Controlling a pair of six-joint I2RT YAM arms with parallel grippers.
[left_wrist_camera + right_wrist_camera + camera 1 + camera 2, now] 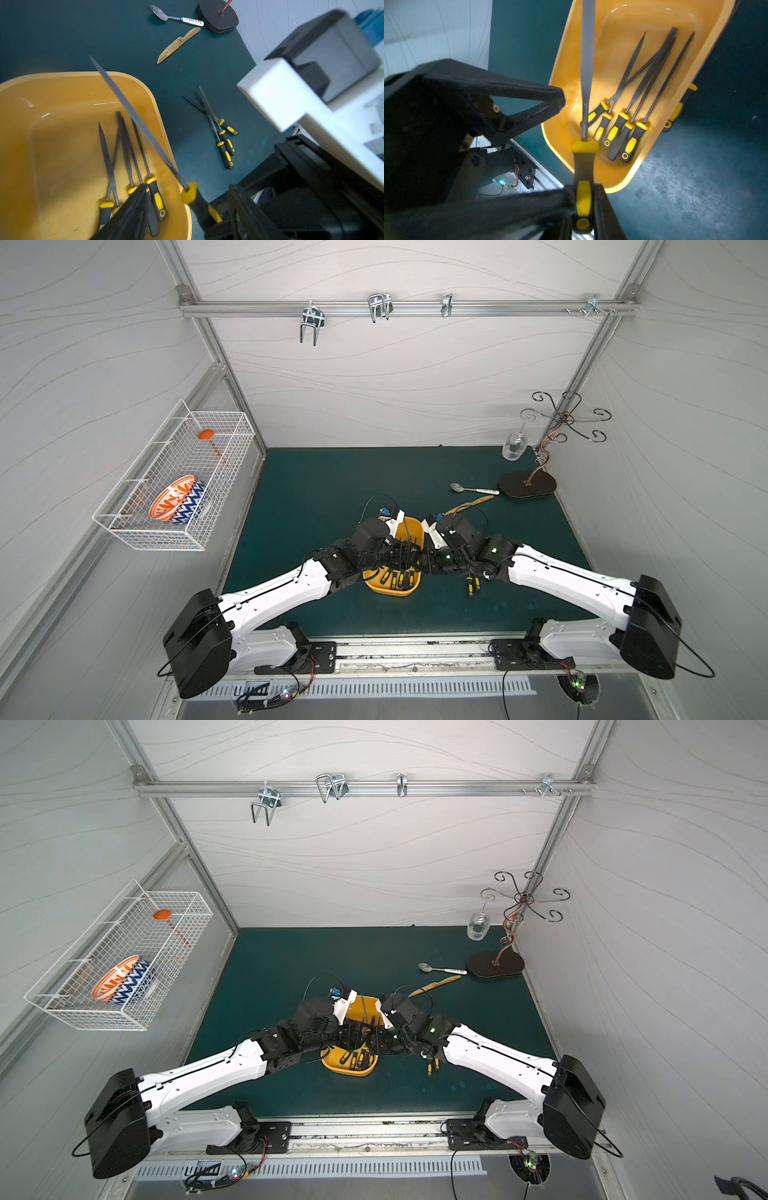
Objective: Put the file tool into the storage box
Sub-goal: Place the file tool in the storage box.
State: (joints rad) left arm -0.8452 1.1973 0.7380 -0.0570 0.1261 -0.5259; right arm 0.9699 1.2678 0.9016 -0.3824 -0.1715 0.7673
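The yellow storage box (pixel 390 592) (pixel 347 1072) sits mid-mat, and several yellow-and-black files (pixel 623 128) lie inside it. My right gripper (pixel 583 207) (pixel 428 562) is shut on the handle of one file tool (pixel 587 62) (pixel 133 112). Its grey blade slants over the box's rim (pixel 145 87). My left gripper (pixel 187 187) (pixel 405 558) is open over the box's near end. Its fingers stand wide either side of that same handle; one lies against it, the other well clear. Three more files (pixel 224 137) (pixel 473 583) lie on the mat right of the box.
A spoon (pixel 473 489), a wooden knife (pixel 469 504), a black-based wire stand (pixel 528 485) and a glass jar (pixel 514 446) occupy the back right. A white wire basket (pixel 174 481) holding a bowl hangs on the left wall. Both forearms meet over the box.
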